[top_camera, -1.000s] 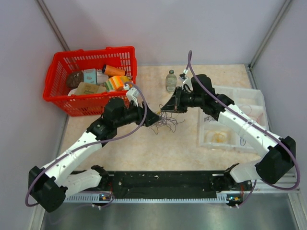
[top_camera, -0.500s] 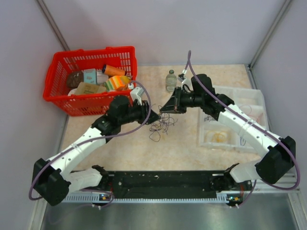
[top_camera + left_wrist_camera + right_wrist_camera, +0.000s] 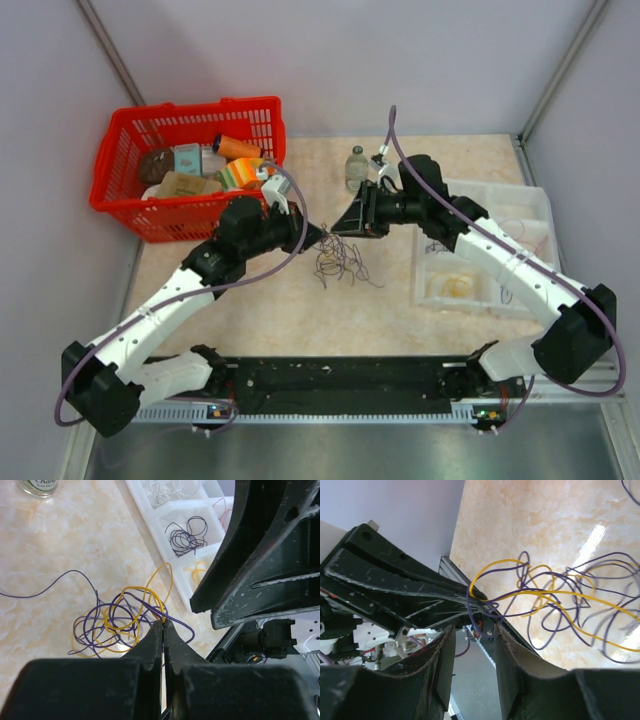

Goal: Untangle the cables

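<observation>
The cables [image 3: 338, 262] are a small tangle of thin purple and yellow wires hanging in the air between the two arms. My left gripper [image 3: 318, 234] is shut on a few yellow and purple strands at the tangle's upper left edge; the pinch shows at its tips [image 3: 163, 622], with the loops [image 3: 115, 625] spread just beyond. My right gripper [image 3: 340, 228] faces it from the right, jaws open [image 3: 474, 630]. One purple strand droops across the gap between its fingers, and the rest of the tangle [image 3: 555, 605] fans out past them.
A red basket [image 3: 120, 180] full of items stands at the back left. A small glass bottle [image 3: 356, 168] stands behind the grippers. A white compartment tray [image 3: 530, 215] at the right holds sorted wire loops [image 3: 187, 535].
The left gripper has shut on strands of the tangle. The right gripper, shut before, has opened. The tangle has shifted slightly under the two tips.
</observation>
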Tool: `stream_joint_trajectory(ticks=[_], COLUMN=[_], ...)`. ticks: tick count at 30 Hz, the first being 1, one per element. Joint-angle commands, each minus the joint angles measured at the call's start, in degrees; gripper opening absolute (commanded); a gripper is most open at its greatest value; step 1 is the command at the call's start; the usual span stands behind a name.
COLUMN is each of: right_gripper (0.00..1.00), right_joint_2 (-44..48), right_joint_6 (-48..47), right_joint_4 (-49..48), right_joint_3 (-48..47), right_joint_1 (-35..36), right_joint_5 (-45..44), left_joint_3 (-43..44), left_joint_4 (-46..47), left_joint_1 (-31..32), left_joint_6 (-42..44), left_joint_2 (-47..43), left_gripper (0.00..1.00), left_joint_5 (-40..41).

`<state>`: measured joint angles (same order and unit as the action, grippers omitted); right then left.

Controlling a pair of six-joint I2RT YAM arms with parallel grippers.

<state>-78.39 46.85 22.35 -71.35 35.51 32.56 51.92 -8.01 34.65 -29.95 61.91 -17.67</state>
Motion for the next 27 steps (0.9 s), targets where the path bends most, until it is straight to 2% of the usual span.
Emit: stream_joint_trajectory(ticks=[1,5,7,10,14,16,22,25,27], right_gripper=[0.38,0.49,0.52,0.58,0.62,0.63,0.63,0.61,0.57], right_joint_2=[1.48,1.92,1.93,-0.35,-1.15,-2.64,-6.60,-7.56,-7.83], right_joint_6=[-4.13,-4.05,-5.79,-20.42,-36.26,-39.45,-40.17,-39.47,-38.42], right_joint_4=[1.11,6.82,7.10,6.13,4.81,4.81,-1.23,-6.51,-9.67], right_joint_3=[-1.07,-0.37,1.30,0.25,2.71,1.92,2.18,3.41,4.37], right_joint_1=[-0.08,-3.15,-5.27,-5.10,-5.01,-5.10,-4.40,-1.85,0.60], right_joint_5=[-3.97,-9.96,-7.97,-0.76,-3.02,-4.52,-7.24,-7.85,-11.35], left_joint_3=[-0.07,0.72,0.64,0.81,0.90,1.16,1.16,1.17,1.25], left_joint_4=[1.42,-0.34,-0.69,-1.39,-1.39,-1.92,-2.71,-3.06,-3.32], left_joint_1=[0.24,0.15,0.15,0.24,0.24,0.24,0.15,0.15,0.15], left_joint_6=[-0.19,0.68,0.78,0.43,-0.10,-0.10,-0.37,-0.37,-0.28], left_joint_2=[-2.49,-3.90,-4.43,-4.69,-4.69,-4.69,-5.40,-5.66,-5.92], left_gripper=[0.00,0.00,0.00,0.00,0.00,0.00,0.00,0.00,0.00], left_joint_5=[1.41,2.99,3.08,2.73,2.03,2.11,1.94,1.85,2.03])
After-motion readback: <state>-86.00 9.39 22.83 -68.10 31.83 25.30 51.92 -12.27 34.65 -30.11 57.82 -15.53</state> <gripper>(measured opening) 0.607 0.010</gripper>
